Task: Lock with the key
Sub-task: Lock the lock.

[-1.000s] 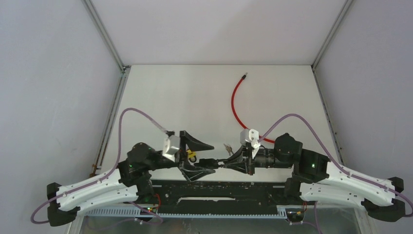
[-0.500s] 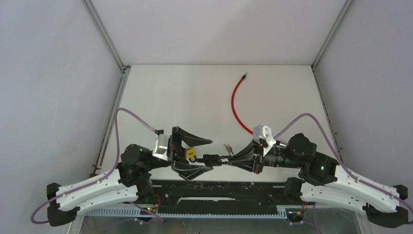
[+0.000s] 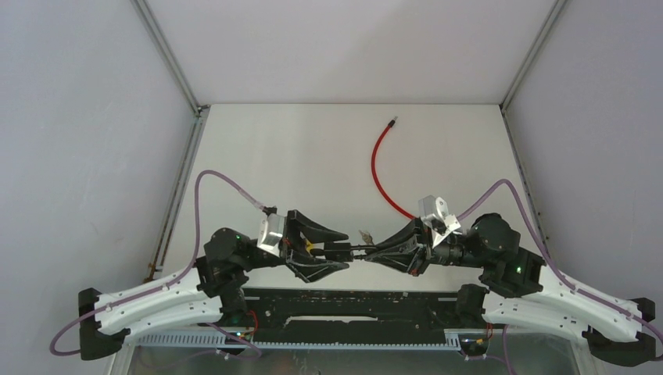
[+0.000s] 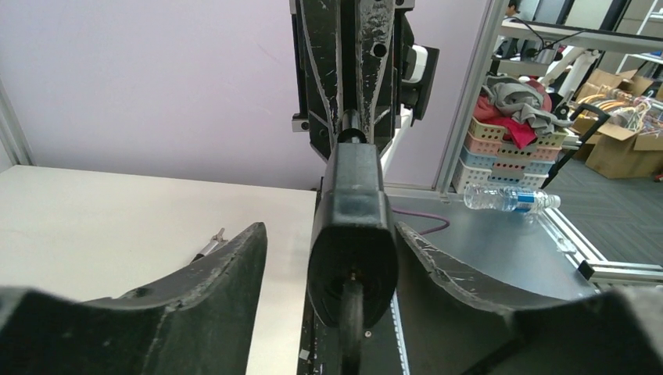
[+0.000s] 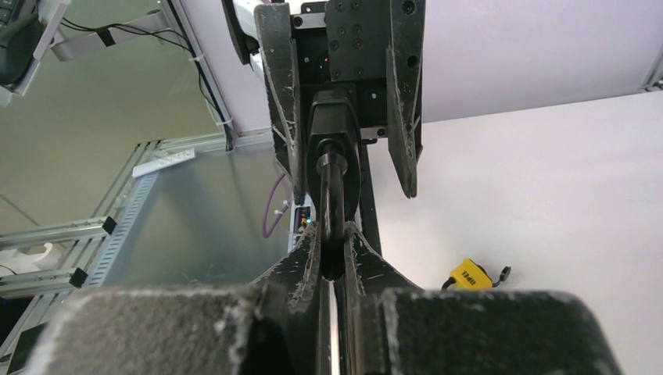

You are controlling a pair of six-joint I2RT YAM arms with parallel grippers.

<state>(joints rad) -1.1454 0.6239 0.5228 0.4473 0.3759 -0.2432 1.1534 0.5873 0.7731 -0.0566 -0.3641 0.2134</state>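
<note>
Both arms raised, stretched level, wrists facing each other above counter. Right gripper clamped on shaft of black lock body. Left gripper fingers spread either side of it, not touching. Yellow padlock on counter below.

The black lock body looks like matt plastic; its round shaft is glossier. The fingers beside it are rough black plastic, scuffed white. The table is smooth, matt white. The red cable has a slight sheen.
</note>
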